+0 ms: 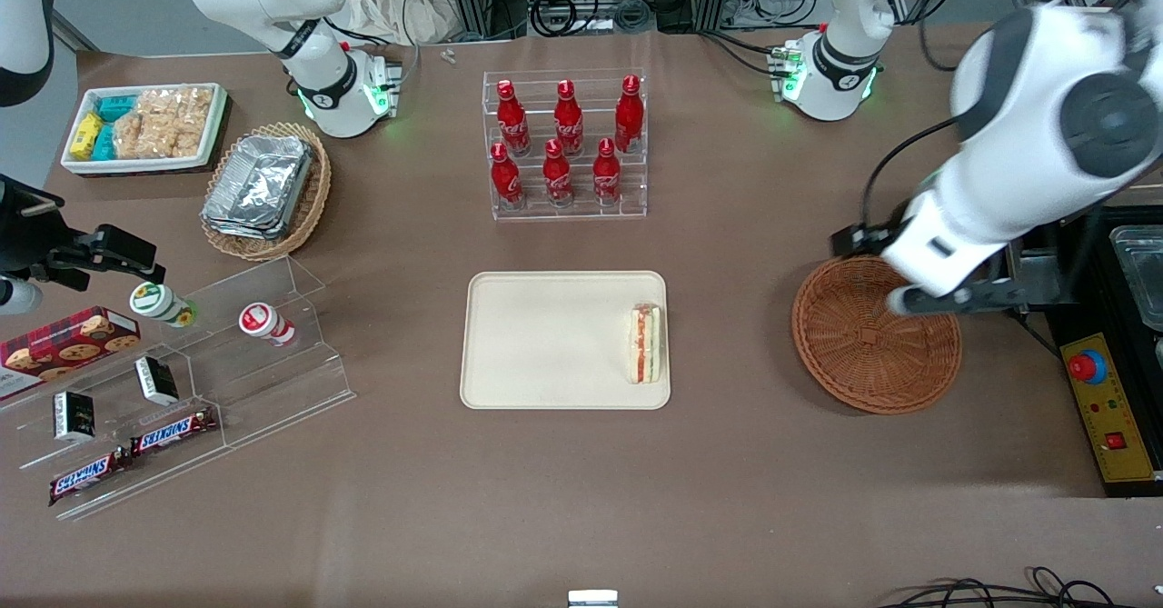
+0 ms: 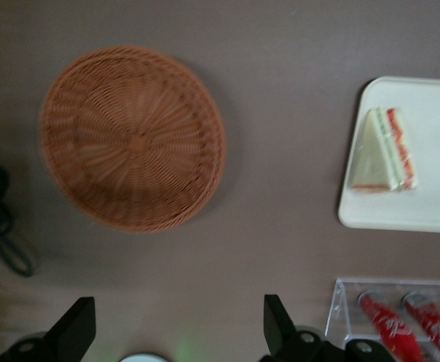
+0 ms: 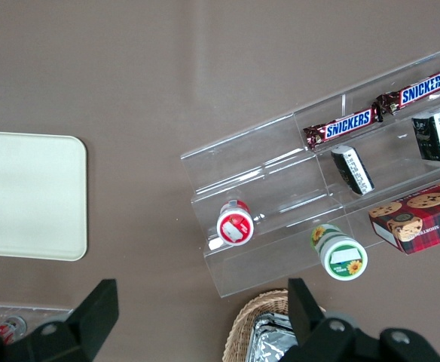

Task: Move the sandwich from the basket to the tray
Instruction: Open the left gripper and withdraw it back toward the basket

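Note:
The sandwich, a white-bread wedge with red-orange filling, lies on the cream tray, at the tray's end toward the working arm. The round reddish-brown wicker basket stands beside the tray toward the working arm's end of the table, with nothing in it. My left gripper hangs above the basket's rim, on the side farther from the front camera. It is open wide, with only bare table showing between its fingers.
A clear rack of red bottles stands farther from the front camera than the tray. A yellow box with a red button sits at the working arm's table edge. A tan basket of foil trays, a white snack bin and a clear stand lie toward the parked arm's end.

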Motion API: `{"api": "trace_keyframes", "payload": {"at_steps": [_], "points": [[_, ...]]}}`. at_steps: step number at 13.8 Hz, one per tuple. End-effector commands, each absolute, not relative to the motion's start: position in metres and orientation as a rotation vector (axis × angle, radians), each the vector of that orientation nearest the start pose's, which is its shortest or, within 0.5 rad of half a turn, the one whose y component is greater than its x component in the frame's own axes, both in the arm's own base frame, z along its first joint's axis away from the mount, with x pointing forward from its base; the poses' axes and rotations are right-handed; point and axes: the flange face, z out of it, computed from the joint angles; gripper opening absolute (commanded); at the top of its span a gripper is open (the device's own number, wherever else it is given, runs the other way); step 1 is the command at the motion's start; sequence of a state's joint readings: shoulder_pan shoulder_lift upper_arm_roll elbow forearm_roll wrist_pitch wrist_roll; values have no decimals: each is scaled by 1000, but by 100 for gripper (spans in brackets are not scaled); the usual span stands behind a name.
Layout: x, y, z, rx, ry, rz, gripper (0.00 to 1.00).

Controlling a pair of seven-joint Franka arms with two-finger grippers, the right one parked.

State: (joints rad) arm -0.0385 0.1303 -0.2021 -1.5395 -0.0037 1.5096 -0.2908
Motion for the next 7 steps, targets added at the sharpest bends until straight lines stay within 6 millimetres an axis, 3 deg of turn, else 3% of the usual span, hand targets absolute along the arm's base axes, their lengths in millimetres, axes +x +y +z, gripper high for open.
{"api": "trace_keyframes", "payload": {"at_steps": [1, 3, 7], "points": [[528, -114, 595, -3114, -109, 231, 100], [520, -105, 604, -3115, -126, 206, 100], [533, -108, 611, -3122, -119, 178, 100]]}}
